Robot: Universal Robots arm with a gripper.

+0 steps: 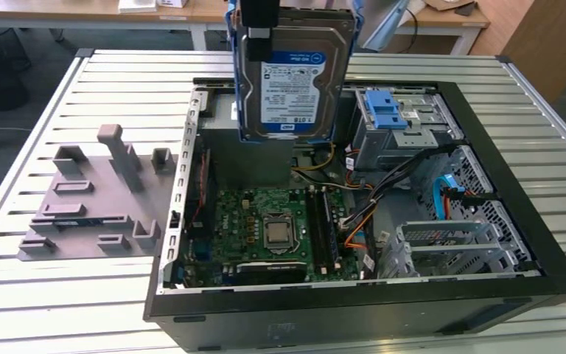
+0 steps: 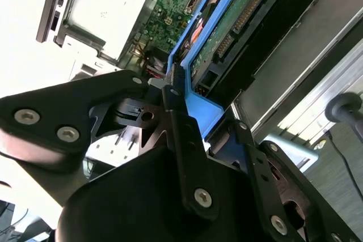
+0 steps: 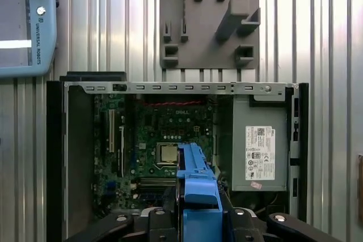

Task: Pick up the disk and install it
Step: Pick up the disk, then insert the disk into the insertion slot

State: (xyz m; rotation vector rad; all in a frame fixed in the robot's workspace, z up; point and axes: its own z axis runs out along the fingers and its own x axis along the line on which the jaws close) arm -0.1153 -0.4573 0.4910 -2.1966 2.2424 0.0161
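We hold the disk (image 1: 288,81) upright above the open case (image 1: 539,243), our gripper (image 2: 182,101) clamped on its blue frame (image 2: 199,111). Pickup is done; the install, we judge, calls for lining it up with the cage (image 1: 393,118).

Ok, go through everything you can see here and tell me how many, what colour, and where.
disk: one, silver with a blue carrier frame, held upright above the open case
computer case: one, black, lying open on the table
motherboard: one, green, on the case floor
power supply: one, grey with a white sticker, in a corner of the case
drive cage: one, grey metal with a blue latch, inside the case at the exterior view's right
fixture plate: one, grey, beside the case at the exterior view's left
teach pendant: one, light blue with a red button, on the table
table: one, silver, slatted
gripper: one, black, shut on the disk's carrier frame
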